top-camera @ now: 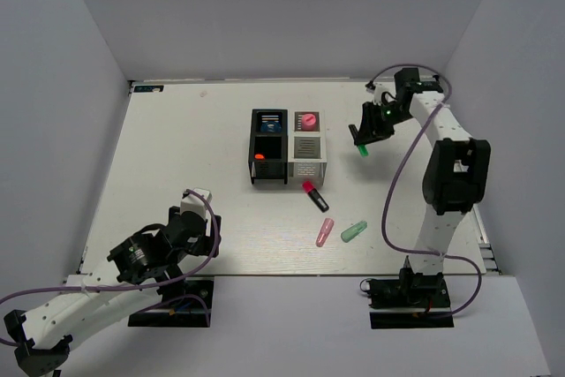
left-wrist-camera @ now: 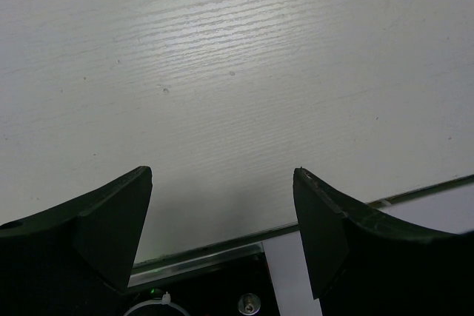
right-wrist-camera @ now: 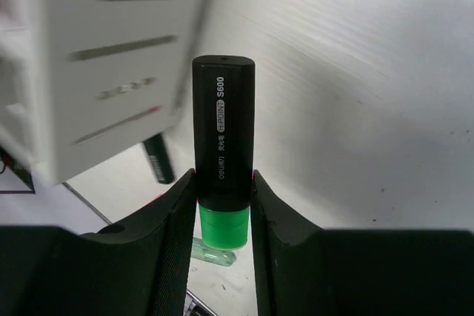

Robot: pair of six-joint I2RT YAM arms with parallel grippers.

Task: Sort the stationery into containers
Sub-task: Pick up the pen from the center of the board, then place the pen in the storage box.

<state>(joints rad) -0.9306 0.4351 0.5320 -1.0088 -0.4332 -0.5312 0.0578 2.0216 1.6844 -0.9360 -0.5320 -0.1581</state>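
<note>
My right gripper (top-camera: 360, 142) is shut on a black marker with a green cap (right-wrist-camera: 223, 153), held above the table to the right of the white organiser (top-camera: 307, 169); the marker also shows in the top view (top-camera: 362, 149). The black organiser (top-camera: 256, 143) joins the white one on its left; it holds a blue pot (top-camera: 270, 123) and an orange-capped marker (top-camera: 259, 156). A pink tube (top-camera: 306, 120) stands in the white one. A red-capped marker (top-camera: 315, 196), a pink capsule (top-camera: 324, 232) and a mint-green capsule (top-camera: 353, 231) lie on the table. My left gripper (top-camera: 208, 227) is open and empty near the front edge.
The table's front metal edge (left-wrist-camera: 222, 253) lies just below my left fingers (left-wrist-camera: 111, 220). White walls enclose the table on three sides. My right arm's cable (top-camera: 397, 183) hangs beside the capsules.
</note>
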